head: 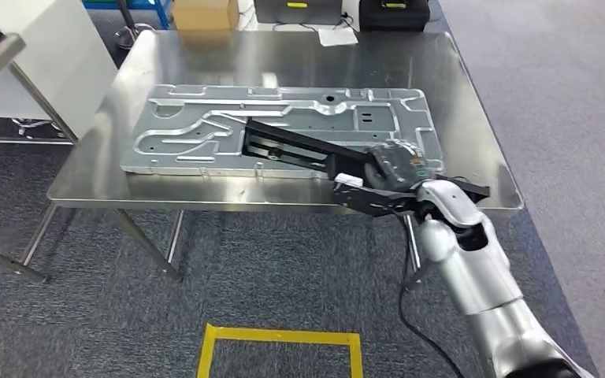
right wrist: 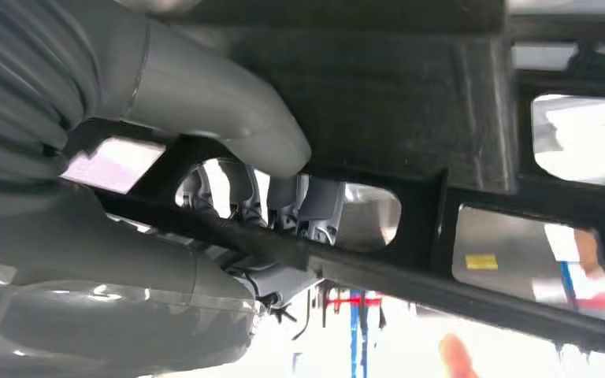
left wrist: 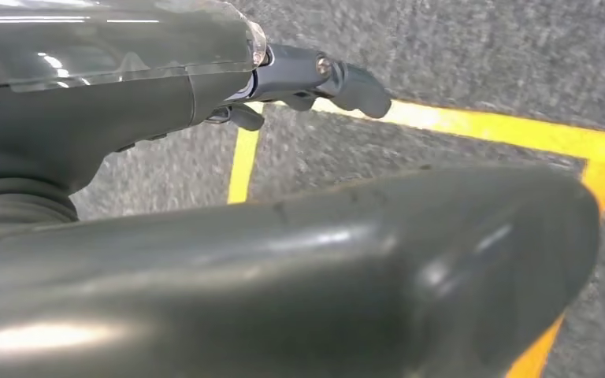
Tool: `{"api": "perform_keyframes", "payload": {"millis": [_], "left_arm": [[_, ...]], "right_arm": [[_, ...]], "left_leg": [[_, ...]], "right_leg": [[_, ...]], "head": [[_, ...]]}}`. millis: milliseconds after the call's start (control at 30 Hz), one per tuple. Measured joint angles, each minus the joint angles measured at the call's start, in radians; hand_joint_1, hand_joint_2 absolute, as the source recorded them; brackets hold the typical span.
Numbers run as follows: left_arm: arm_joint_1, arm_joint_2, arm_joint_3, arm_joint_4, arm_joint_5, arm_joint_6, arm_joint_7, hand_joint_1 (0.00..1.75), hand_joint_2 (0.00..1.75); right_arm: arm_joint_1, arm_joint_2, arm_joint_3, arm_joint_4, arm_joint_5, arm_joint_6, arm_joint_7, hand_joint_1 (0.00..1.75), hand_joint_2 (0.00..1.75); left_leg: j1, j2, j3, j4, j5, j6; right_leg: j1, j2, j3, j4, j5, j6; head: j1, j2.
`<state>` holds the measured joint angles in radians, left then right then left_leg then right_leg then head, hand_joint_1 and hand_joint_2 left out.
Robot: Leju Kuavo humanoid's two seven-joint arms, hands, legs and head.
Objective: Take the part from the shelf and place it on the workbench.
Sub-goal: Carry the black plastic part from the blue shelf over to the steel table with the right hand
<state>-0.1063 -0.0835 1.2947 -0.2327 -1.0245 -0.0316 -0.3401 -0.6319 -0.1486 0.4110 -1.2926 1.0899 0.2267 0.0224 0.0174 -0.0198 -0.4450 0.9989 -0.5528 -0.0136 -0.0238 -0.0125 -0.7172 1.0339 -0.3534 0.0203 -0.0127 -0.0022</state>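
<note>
On the far left of the head view a white shelf unit [head: 43, 55] leans into the upper corner, beside the stainless-steel workbench [head: 126, 185] that fills the middle of the frame. Flat on the bench lies a large stamped silver metal panel [head: 197, 130], ribbed and slotted. Across the panel's right half runs the part, a long black plastic frame [head: 299, 146], slanting from the panel's centre down toward the bench's near right edge; its far end is held above the panel and its near end is over the bench. Near its middle the right hand [head: 390, 169] grips the frame. From the right wrist view the thick grey thumb [right wrist: 228, 118] presses one face of the black frame [right wrist: 410, 118] while the fingers [right wrist: 315, 209] curl through an opening from the other side. Lower centre of the head view, a yellow tape square [head: 280, 350] marks the grey carpet. Over that tape in the left wrist view, the left hand [left wrist: 283, 236] holds nothing, fingers [left wrist: 347, 83] apart.
</note>
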Motion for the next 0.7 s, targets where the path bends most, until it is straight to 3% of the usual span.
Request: {"api": "perform_keyframes", "payload": {"millis": [67, 133, 167, 233, 267, 300, 333, 433, 467, 500, 600, 667, 700], "left_arm": [[-0.003, 0.001, -0.003, 0.000, 0.001, 0.000, 0.000, 0.00, 0.00], [-0.005, 0.002, -0.004, 0.000, 0.001, 0.000, 0.000, 0.00, 0.00], [-0.005, 0.002, -0.004, 0.001, 0.001, 0.000, 0.002, 0.00, 0.00], [-0.002, 0.002, -0.004, 0.001, 0.001, 0.001, 0.006, 0.00, 0.00], [0.001, 0.002, -0.004, 0.001, 0.001, 0.002, 0.008, 0.00, 0.00], [0.002, 0.002, -0.004, 0.002, 0.001, 0.002, 0.011, 0.00, 0.00], [0.004, 0.003, -0.004, 0.002, 0.001, 0.003, 0.012, 0.00, 0.00], [0.010, 0.008, -0.004, 0.002, 0.001, 0.005, 0.016, 0.00, 0.00], [0.012, 0.010, -0.004, 0.002, 0.000, 0.005, 0.017, 0.00, 0.00], [0.012, 0.011, -0.004, 0.002, 0.000, 0.004, 0.018, 0.00, 0.00], [0.007, 0.010, -0.004, 0.003, -0.002, 0.000, 0.016, 0.00, 0.00], [0.003, 0.010, -0.004, 0.003, -0.004, -0.002, 0.014, 0.00, 0.00], [0.002, 0.010, -0.004, 0.003, -0.005, -0.002, 0.012, 0.00, 0.00]], "right_arm": [[-0.027, 0.001, 0.048, 0.028, -0.002, -0.001, 0.006, 1.75, 1.75], [-0.057, 0.002, 0.080, 0.056, -0.003, -0.003, 0.008, 1.75, 1.75], [-0.069, 0.002, 0.094, 0.070, -0.003, -0.004, 0.009, 1.75, 1.75], [-0.089, 0.001, 0.126, 0.096, 0.004, -0.005, 0.011, 1.75, 1.75], [-0.098, 0.001, 0.142, 0.106, 0.012, -0.006, 0.012, 1.75, 1.75], [-0.107, 0.001, 0.159, 0.115, 0.024, -0.009, 0.013, 1.75, 1.75], [-0.116, 0.001, 0.174, 0.122, 0.036, -0.013, 0.015, 1.75, 1.75], [-0.150, 0.002, 0.218, 0.137, 0.073, -0.027, 0.023, 1.75, 1.75], [-0.163, 0.005, 0.230, 0.139, 0.084, -0.030, 0.025, 1.75, 1.75], [-0.178, 0.010, 0.240, 0.138, 0.095, -0.031, 0.027, 1.75, 1.75], [-0.236, 0.038, 0.260, 0.124, 0.113, -0.020, 0.033, 1.75, 1.75], [-0.274, 0.058, 0.275, 0.120, 0.116, -0.003, 0.040, 1.75, 1.75], [-0.284, 0.068, 0.284, 0.120, 0.114, 0.005, 0.045, 1.75, 1.75]], "left_leg": [[0.003, 0.003, -0.013, 0.042, 0.016, -0.012], [0.005, 0.009, -0.081, 0.155, 0.028, -0.017], [0.005, 0.011, -0.126, 0.219, 0.013, -0.018], [0.004, 0.012, -0.206, 0.295, -0.062, -0.019], [0.003, 0.012, -0.232, 0.298, -0.095, -0.017], [0.001, 0.012, -0.246, 0.274, -0.104, -0.012], [-0.003, 0.012, -0.251, 0.228, -0.077, -0.003], [-0.024, 0.009, -0.249, 0.053, 0.135, 0.030], [-0.030, 0.007, -0.247, 0.023, 0.181, 0.036], [-0.033, 0.006, -0.245, 0.009, 0.195, 0.038], [-0.028, 0.010, -0.210, -0.008, 0.185, 0.049], [-0.024, 0.011, -0.183, -0.018, 0.173, 0.054], [-0.022, 0.011, -0.171, -0.019, 0.164, 0.054]], "right_leg": [[0.000, 0.004, 0.019, -0.003, -0.017, -0.021], [0.000, 0.006, 0.048, -0.012, -0.034, -0.037], [0.002, 0.007, 0.063, -0.015, -0.046, -0.042], [0.007, 0.013, 0.094, -0.018, -0.071, -0.047], [0.010, 0.016, 0.111, -0.018, -0.084, -0.049], [0.013, 0.019, 0.130, -0.019, -0.098, -0.050], [0.016, 0.021, 0.148, -0.019, -0.112, -0.050], [0.023, 0.027, 0.186, -0.019, -0.153, -0.045], [0.024, 0.030, 0.193, -0.019, -0.161, -0.041], [0.025, 0.033, 0.199, -0.017, -0.165, -0.035], [0.023, 0.030, 0.186, 0.032, -0.164, -0.020], [0.019, 0.025, 0.130, 0.135, -0.185, -0.010], [0.017, 0.023, 0.095, 0.188, -0.214, -0.006]], "head": [[-0.002, 0.000], [-0.003, 0.000], [-0.004, 0.000], [-0.004, 0.000], [-0.004, 0.000], [-0.004, 0.000], [-0.004, 0.000], [-0.002, 0.000], [-0.002, 0.000], [-0.002, 0.000], [-0.002, 0.000], [0.000, 0.000], [0.001, 0.000]]}}
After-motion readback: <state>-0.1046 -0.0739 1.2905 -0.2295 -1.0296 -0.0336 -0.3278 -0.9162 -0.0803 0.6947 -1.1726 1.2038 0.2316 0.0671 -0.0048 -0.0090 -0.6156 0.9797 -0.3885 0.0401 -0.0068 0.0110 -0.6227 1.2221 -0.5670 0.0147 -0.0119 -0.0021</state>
